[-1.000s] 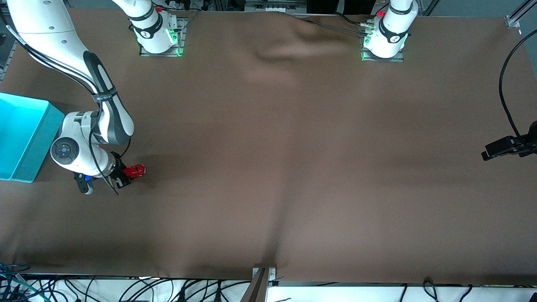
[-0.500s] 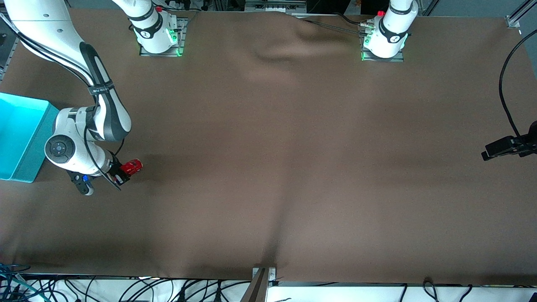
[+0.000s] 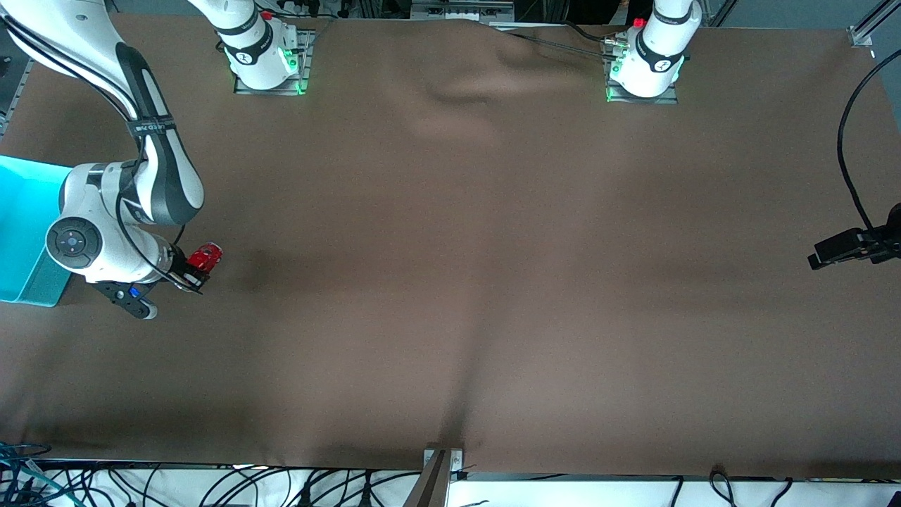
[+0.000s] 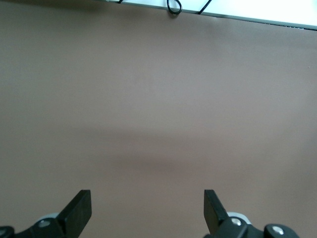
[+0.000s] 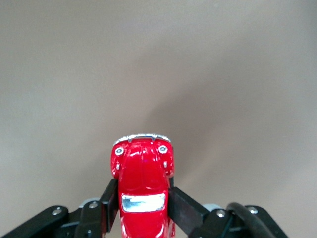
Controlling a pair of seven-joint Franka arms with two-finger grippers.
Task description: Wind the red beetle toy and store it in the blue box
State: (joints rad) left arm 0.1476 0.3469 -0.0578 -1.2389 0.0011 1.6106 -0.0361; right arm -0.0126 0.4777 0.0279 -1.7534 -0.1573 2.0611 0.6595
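Risk: tiny glossy red beetle toy (image 5: 142, 191) slipping from right gripper (image 3: 188, 271), pinched narrow at its sides, before turquoise open box (image 3: 24, 232) at 9 o'clock. Left gripper (image 4: 147, 213) waiting wide, empty.

A wide tabletop (image 3: 493, 282) covered by a plain brown cloth fills the scene; the cloth is rumpled into a soft fold between the two white robot bases (image 3: 264, 60) bolted along its edge farthest from the front camera. A turquoise-blue rectangular open-topped box (image 3: 24, 232) rests on it at the right arm's end.
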